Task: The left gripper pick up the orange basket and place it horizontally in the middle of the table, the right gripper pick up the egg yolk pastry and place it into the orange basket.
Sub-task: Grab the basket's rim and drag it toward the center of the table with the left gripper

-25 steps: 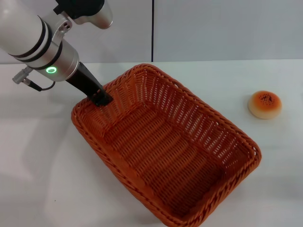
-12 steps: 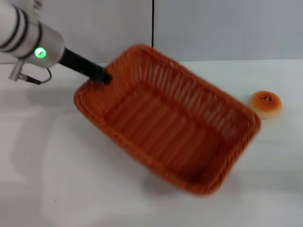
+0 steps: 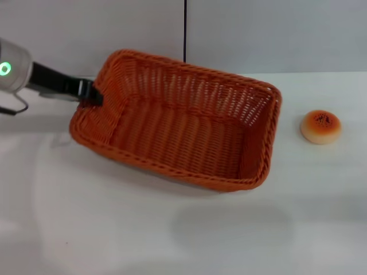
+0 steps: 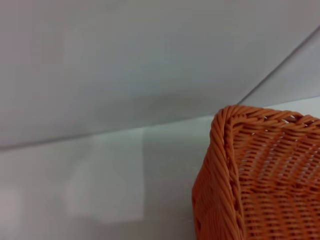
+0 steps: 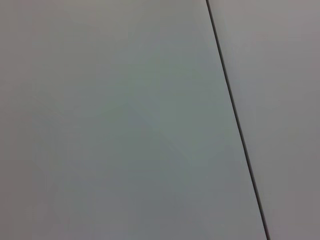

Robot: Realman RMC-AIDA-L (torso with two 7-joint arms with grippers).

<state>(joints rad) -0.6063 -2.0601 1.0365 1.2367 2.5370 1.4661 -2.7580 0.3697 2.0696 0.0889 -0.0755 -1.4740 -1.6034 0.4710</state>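
Basket (image 3: 178, 123) placement is the step in hand, judging by how things lie. Taking the basket as the landmark and going left to right: at its left short end the left end effector (image 3: 89, 95) reaches in from the side, its black fingers closed over the braided rim near the middle of that end, with the slim wrist and the green-lit arm beyond it. The basket is tilted, its left end raised by that grip and its open mouth turned toward the head camera, so the woven floor and inner walls show. A soft shadow lies on the desk (image 3: 114, 229) below and in front of it, which suggests at least most of the basket is off the surface; whether its right end touches the desk cannot be told. Its long axis already runs roughly across the desk, near the middle. The left wrist view shows only a rim corner of the basket (image 4: 235, 165) against desk and wall.

Right of the basket, apart from its right short end, the pastry (image 3: 320, 126) sits upright on the desk, untouched. The right end effector is in no view; its wrist camera sees only bare wall with a dark seam.

The next move, as I judge it, calls for levelling the basket and lowering it until its base rests flat, long side across the desk, then opening the fingers and drawing the left arm clear to the left. Only then should the right arm go for the pastry, which needs a light grip across its round sides.
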